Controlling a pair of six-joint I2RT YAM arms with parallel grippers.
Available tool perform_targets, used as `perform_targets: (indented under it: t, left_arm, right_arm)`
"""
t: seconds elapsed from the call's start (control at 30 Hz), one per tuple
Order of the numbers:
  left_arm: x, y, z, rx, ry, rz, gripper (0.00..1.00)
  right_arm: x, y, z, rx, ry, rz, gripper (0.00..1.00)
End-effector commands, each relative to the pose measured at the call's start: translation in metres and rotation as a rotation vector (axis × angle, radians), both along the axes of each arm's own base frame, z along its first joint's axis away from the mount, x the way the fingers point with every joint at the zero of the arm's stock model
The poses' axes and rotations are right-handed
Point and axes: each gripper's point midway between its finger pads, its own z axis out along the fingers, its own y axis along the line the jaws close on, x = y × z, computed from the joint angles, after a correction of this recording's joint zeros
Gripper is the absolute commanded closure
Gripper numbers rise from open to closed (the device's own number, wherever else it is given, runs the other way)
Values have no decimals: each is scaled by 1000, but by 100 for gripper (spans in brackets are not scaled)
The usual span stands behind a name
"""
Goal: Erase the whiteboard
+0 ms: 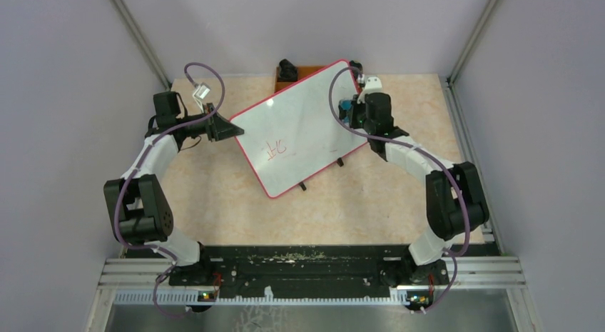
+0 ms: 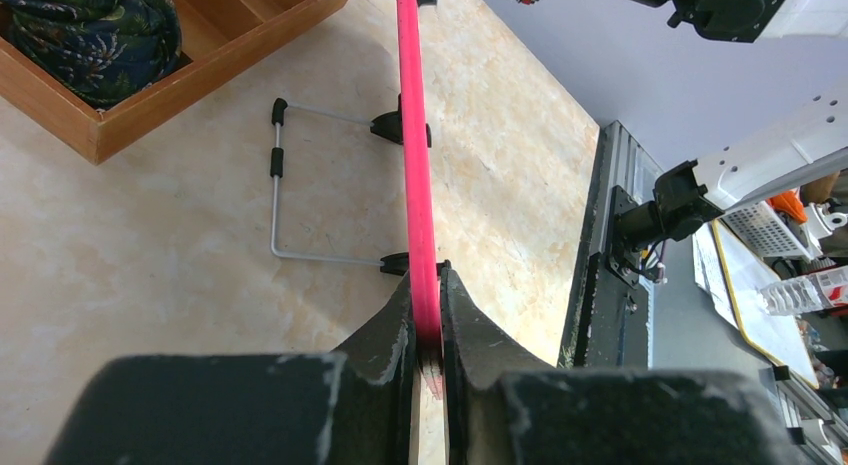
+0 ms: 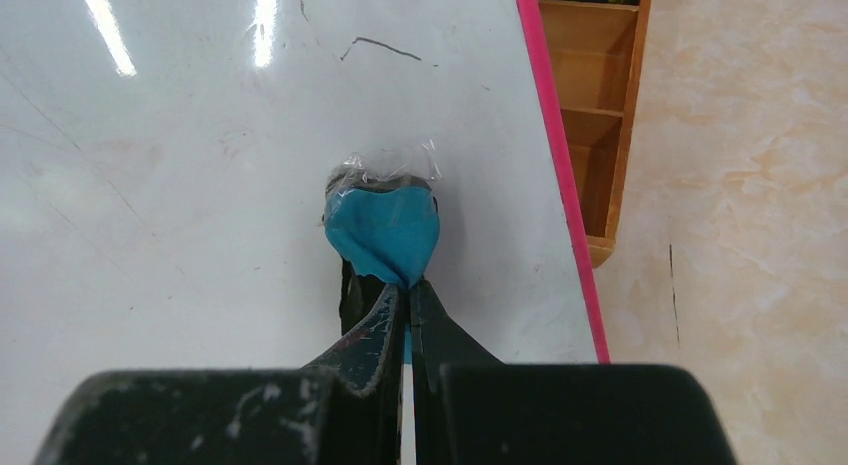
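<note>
— What's the left gripper doing?
— Pinched tight on the red rim of the whiteboard, which runs straight out ahead of its jaws.
— And the right gripper?
— Clamped on a blue eraser, which seems pressed against the board just ahead.
— Much done?
— Hardly, I'd say. The red characters sit unwiped, well short of the eraser, toward the left jaws.

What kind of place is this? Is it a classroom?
Probably a robot lab booth, not a classroom: a black-and-white left robot arm and right robot arm are bolted to a slotted metal rail, and plain grey walls box in the beige stone-patterned tabletop.
</note>
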Motion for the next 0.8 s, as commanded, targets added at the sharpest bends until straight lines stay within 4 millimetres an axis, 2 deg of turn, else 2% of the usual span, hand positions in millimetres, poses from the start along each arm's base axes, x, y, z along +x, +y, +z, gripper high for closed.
perform_targets:
  t: [0.0,0.1,0.13,0.23,0.53,0.67,0.77]
  left_arm:
    - [10,1,3,35,-99,-4,100]
    - [10,1,3,36,-102,-4,100]
    - [10,1,4,36,-103,-5,100]
    - [10,1,3,37,-103,-5,100]
    - [11,2,3,40,-103,-2,100]
    - [11,2,3,39,-100,-4,100]
    - [11,1,2,40,-101,-4,100]
  right_arm:
    - [23,17,55,38,-143,29,100]
    - [33,9,62,-4,-153,-3,100]
    - [40,8,52,-25,-135,-11,100]
    - [48,-3,49,-51,-123,-48,100]
    - [57,-42,47,-83,-121,-158,100]
    - [56,-41,45,-80,-124,-152,100]
    - [54,-30,45,-40,-120,-102,100]
